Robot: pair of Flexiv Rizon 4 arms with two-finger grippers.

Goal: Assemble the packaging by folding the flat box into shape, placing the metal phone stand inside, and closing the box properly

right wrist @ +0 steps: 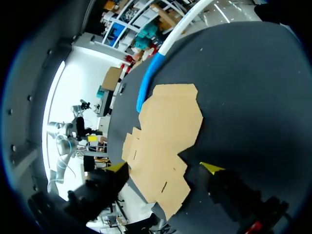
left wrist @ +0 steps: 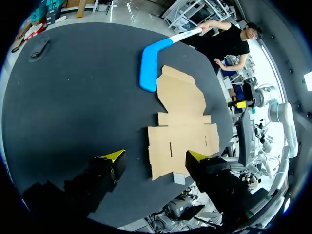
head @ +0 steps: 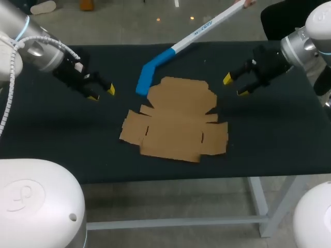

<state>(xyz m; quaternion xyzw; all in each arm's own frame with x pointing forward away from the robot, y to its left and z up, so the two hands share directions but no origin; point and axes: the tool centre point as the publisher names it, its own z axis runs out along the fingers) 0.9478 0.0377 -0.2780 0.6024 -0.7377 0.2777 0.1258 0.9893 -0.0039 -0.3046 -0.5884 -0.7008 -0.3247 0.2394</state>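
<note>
The flat brown cardboard box (head: 176,116) lies unfolded in the middle of the black table, also seen in the left wrist view (left wrist: 183,122) and the right wrist view (right wrist: 163,141). My left gripper (head: 102,93) hovers open to the left of it, nothing between its fingers; in its own view the left gripper (left wrist: 156,156) looks out over the near flaps. My right gripper (head: 235,86) stands open to the right of the box and holds nothing, its own view showing the right gripper (right wrist: 164,167) above the card. No phone stand is clearly visible.
A person at the far side holds a white stick with a blue blade (head: 150,72) over the table; the blade rests at the box's far left edge (left wrist: 148,68). A small grey object (left wrist: 39,48) lies near a far table corner.
</note>
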